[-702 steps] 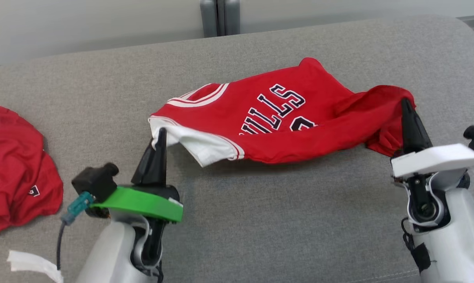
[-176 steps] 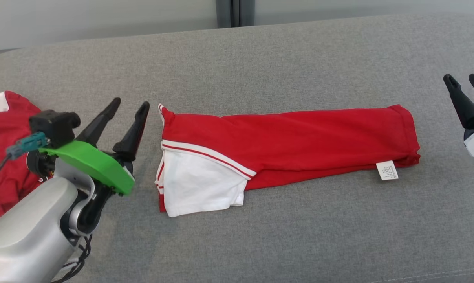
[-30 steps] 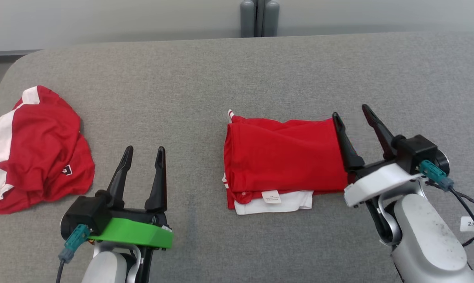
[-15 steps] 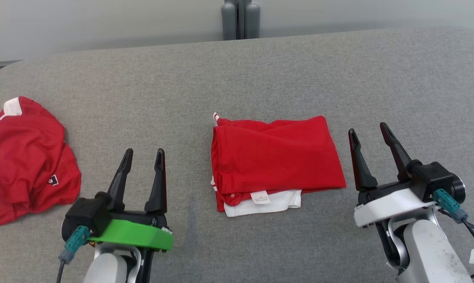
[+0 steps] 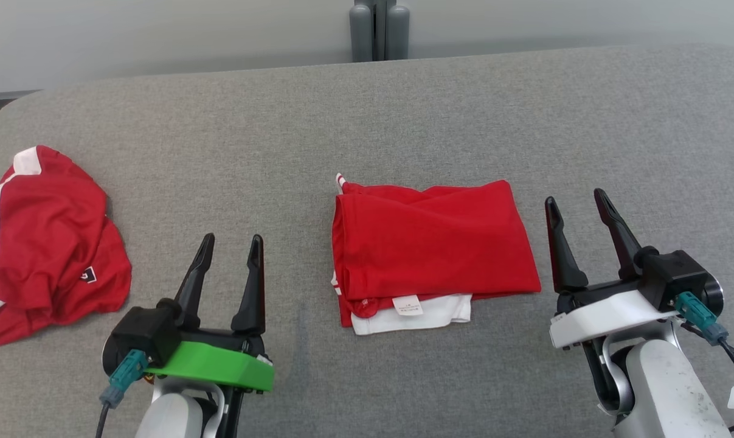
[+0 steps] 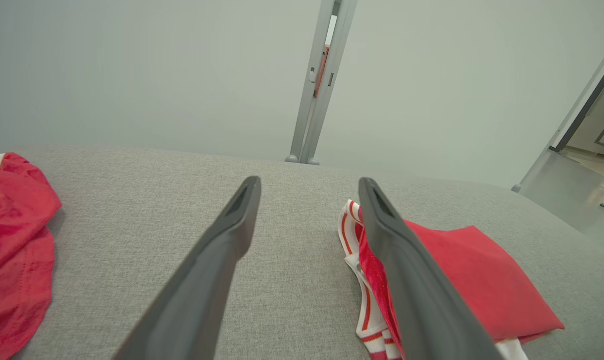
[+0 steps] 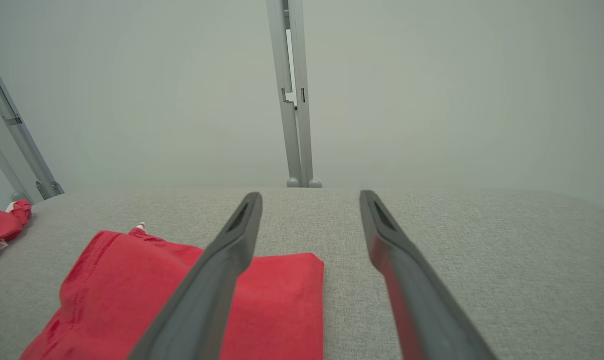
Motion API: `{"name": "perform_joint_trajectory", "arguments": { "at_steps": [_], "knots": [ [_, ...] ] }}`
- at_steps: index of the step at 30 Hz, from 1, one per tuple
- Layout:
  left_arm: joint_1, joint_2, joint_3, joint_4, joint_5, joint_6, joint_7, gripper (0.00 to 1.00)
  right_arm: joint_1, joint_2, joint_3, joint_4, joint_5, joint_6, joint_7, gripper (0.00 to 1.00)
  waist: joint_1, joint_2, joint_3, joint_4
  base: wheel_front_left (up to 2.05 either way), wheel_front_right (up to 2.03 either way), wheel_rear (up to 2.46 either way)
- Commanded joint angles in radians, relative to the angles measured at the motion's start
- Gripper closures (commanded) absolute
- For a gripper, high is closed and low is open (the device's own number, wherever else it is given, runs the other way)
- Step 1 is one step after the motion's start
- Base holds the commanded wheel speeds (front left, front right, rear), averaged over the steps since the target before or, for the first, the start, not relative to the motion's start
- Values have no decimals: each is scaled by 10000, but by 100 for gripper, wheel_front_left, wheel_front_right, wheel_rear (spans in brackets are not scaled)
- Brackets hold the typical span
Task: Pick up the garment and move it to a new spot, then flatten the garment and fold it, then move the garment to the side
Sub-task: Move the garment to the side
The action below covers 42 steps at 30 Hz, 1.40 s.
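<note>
While the crumpled red shirt point(image 5: 44, 243) lay at the far left of the grey cushion point(image 5: 367, 103), the left gripper point(image 5: 232, 240) sat to its right, its 2 fingers spread apart and empty. Next came the folded garment point(image 5: 433, 243), flat at the middle of the cushion, a white layer peeking out along its near edge. Just beside its right edge the right gripper point(image 5: 576, 198) stood spread too, holding nothing. Moving the garment aside likely called for pinching every layer at both ends and lifting level, or the fold could slip open
</note>
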Motion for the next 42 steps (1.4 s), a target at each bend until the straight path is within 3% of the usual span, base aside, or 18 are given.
{"name": "perform_joint_trajectory", "arguments": {
  "at_steps": [1,9,19,29,31,36,42],
  "knots": [
    [42,24,-4,8,-2,-27,-28,0,-1,28,-32,19,18,-3,-29,0,0,0,9,39,0,0,0],
    [-109,24,-295,75,40,-27,-28,0,-1,63,-366,685,65,-3,-28,0,0,0,138,331,0,0,0],
    [-399,23,-664,234,77,-27,-28,0,-1116,98,-445,3104,116,-4,402,0,0,0,823,728,0,0,0],
    [-659,23,-727,245,-39,-27,-28,0,-2023,146,-172,4901,1013,0,844,0,0,0,1224,979,0,0,0],
    [-663,22,-655,241,-43,-27,-28,0,-2126,154,12,5141,1174,0,855,100,0,0,1234,924,0,0,0],
    [-686,24,-634,215,111,-27,-28,0,-2532,-89,498,5270,1170,-2,622,100,0,0,1220,559,0,0,0],
    [-738,87,-655,154,251,-27,-28,0,-3058,-967,1279,5131,885,-10,529,100,0,0,1261,-159,0,0,0]
  ]
}}
